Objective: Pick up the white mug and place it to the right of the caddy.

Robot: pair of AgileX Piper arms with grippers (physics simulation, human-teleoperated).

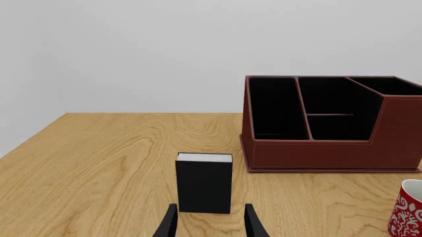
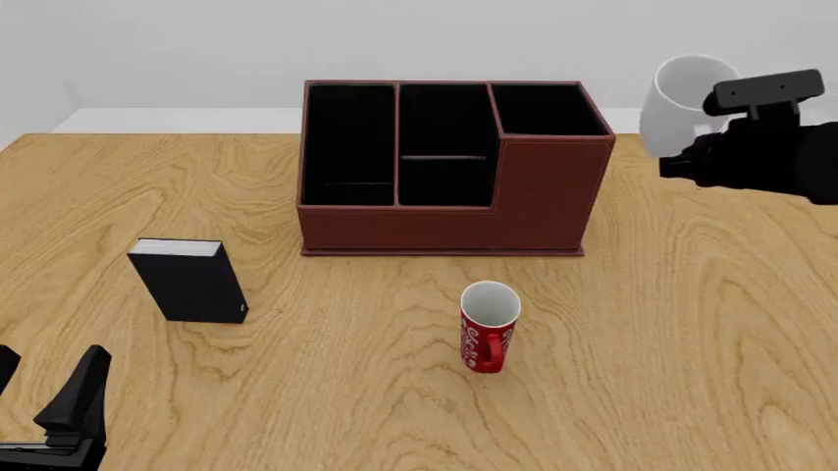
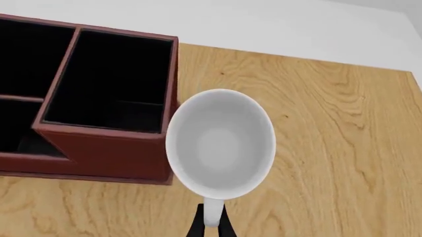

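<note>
Fingers of the left gripper [image 2: 46,397] sit low at the near left corner of the wooden surface [image 2: 681,334], and most of that arm is cut off by the picture edge. In the left wrist view the two black fingers [image 1: 170,223] are spread apart with nothing between them. They aim at a small black box [image 2: 194,281] with a white top, which stands upright a little way ahead.

Next comes the caddy [image 2: 445,167], a big dark red box with black spaces inside. Its right end has taller walls. In front of it, well apart, stands a red mug [image 2: 489,327] with white writing. The left wrist view shows only a slice of that mug at the picture edge.

On the right, the right gripper [image 3: 211,224] holds the white mug [image 2: 686,96] up in the air. The thin fingers pinch the mug's handle [image 3: 212,213]. From the front, the black arm hides the handle and the lower side of the mug. The mug is tipped with its mouth toward the wrist camera. It hangs just to the right of the caddy's tall end, above bare wood.
</note>
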